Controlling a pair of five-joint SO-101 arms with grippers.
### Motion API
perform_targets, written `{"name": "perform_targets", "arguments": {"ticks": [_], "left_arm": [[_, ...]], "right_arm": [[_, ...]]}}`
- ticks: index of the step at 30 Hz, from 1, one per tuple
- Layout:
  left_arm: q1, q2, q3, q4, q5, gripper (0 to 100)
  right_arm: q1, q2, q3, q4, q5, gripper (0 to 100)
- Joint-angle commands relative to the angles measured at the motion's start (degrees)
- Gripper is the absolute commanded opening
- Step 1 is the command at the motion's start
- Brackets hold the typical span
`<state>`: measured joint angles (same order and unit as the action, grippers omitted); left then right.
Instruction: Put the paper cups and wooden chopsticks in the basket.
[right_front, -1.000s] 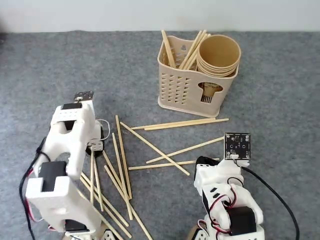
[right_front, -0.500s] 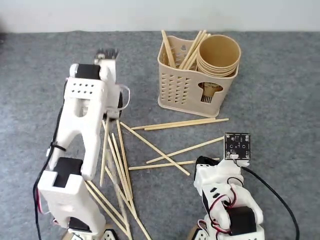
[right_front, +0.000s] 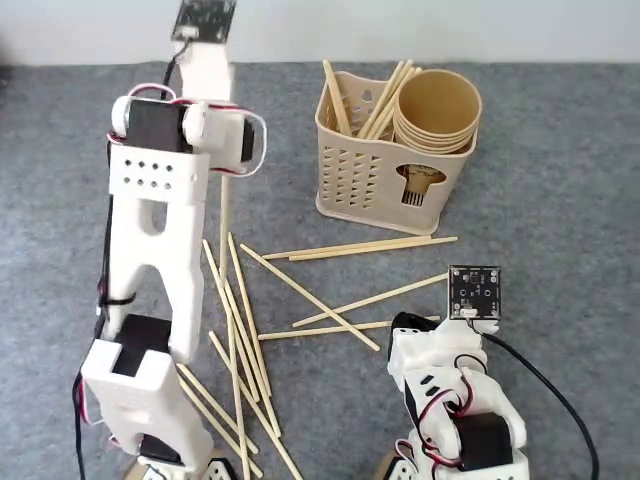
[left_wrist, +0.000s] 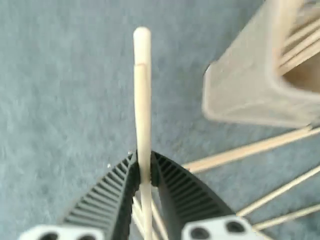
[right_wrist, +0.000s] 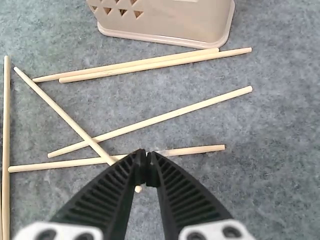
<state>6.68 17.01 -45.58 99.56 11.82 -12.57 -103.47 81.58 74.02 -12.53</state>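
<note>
My left gripper (left_wrist: 142, 162) is shut on two wooden chopsticks (left_wrist: 142, 90), which stick out past the fingertips above the grey mat. Those chopsticks hang beneath the raised left arm (right_front: 160, 200), to the left of the beige basket (right_front: 345, 170). The basket (left_wrist: 250, 95) holds a stack of paper cups (right_front: 437, 105) and several chopsticks (right_front: 385, 95). More chopsticks (right_front: 360, 246) lie loose on the mat. My right gripper (right_wrist: 146, 162) is shut with nothing in it, just above two crossing chopsticks (right_wrist: 90, 142), low at the front.
A pile of loose chopsticks (right_front: 240, 340) lies fanned out at the front left, beside the left arm's base. The right arm (right_front: 450, 400) sits at the front right. Open grey mat (right_front: 560, 230) stretches to the right of the basket.
The left arm has risen from the front-left pile and swung toward the far side, carrying two chopsticks up beside the basket. The right arm has not moved.
</note>
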Motion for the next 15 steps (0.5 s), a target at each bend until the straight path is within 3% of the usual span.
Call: {"name": "perform_targets", "arguments": {"ticks": [1,7,15], "left_arm": [[3.08,-0.44,-11.21,0.97,0.7,1],[7.56,0.09,-24.75,-1.67,6.07,1],[7.82,0.26,-27.3,-21.36,6.24,1]], "right_arm": [[0.31,0.66,-0.44,-1.1,-0.62,0.9],[0.31,0.66,-0.44,-1.1,-0.7,0.9],[0.48,0.66,-0.35,-0.84,-0.7,0.9]]}}
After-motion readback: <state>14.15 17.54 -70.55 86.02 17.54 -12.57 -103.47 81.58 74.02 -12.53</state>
